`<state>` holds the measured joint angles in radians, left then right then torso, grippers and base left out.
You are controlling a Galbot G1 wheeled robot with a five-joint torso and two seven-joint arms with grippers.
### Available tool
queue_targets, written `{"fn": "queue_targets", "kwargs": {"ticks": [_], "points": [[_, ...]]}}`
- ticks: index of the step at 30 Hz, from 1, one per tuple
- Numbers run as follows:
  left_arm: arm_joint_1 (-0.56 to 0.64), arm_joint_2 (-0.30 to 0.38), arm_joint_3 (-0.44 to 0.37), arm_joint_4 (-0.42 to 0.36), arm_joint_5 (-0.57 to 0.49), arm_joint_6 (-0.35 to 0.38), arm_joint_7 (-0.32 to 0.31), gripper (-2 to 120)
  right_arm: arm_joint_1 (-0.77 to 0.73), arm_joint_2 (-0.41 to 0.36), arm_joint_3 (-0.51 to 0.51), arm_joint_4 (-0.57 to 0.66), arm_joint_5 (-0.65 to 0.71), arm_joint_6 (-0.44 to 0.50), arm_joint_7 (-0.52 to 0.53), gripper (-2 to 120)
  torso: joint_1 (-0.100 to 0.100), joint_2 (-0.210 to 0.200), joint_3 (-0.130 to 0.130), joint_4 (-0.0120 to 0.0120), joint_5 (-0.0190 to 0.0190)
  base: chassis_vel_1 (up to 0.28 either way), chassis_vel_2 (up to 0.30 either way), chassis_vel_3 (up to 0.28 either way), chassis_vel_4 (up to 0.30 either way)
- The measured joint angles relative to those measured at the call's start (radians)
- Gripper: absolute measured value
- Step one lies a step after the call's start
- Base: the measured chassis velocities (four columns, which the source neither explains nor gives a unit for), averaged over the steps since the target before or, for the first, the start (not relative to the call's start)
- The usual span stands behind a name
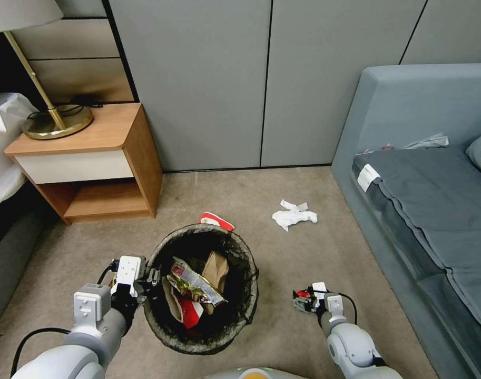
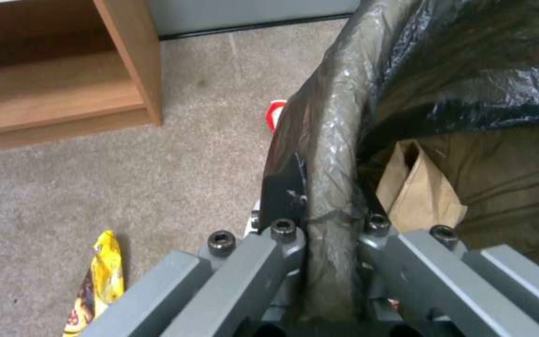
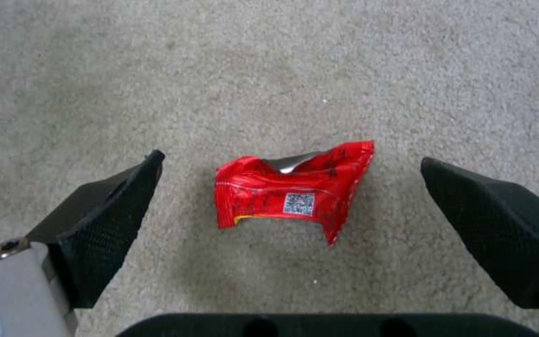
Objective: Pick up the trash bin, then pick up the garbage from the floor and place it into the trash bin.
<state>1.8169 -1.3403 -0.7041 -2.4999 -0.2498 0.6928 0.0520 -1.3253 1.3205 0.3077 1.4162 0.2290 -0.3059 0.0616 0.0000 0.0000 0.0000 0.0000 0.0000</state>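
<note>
The trash bin, lined with a dark bag, hangs low over the carpet with my left gripper shut on its near-left rim. Inside lie a brown paper bag, a shiny snack wrapper and a red carton. My right gripper hovers open right of the bin, its fingers straddling a crumpled red wrapper on the floor without touching it. More garbage lies around: a white tissue, a red-and-white carton just behind the bin, and a yellow wrapper on the carpet beside the left gripper.
A wooden nightstand with a brass lamp stands at the back left. A grey-blue sofa runs along the right side. Grey wall panels close the back. Open carpet lies between bin and sofa.
</note>
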Motion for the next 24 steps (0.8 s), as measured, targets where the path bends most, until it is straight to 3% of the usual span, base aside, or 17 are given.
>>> {"fn": "queue_targets", "kwargs": {"ticks": [20, 24], "points": [[-0.005, 0.005, -0.001, 0.000, 0.000, 0.000, 0.000, 1, 0.040, 0.005, -0.033, -0.060, 0.009, 0.014, 0.019, 100, 0.000, 0.000, 0.000, 0.0001, 0.0000, 0.000, 0.000, 0.000, 0.000], [-0.005, 0.007, -0.002, 0.000, 0.000, 0.000, 0.000, 1, 0.044, 0.006, -0.036, -0.069, 0.016, 0.014, 0.020, 88, 0.000, 0.000, 0.000, 0.0000, 0.0000, 0.000, 0.000, 0.000, 0.000]]}}
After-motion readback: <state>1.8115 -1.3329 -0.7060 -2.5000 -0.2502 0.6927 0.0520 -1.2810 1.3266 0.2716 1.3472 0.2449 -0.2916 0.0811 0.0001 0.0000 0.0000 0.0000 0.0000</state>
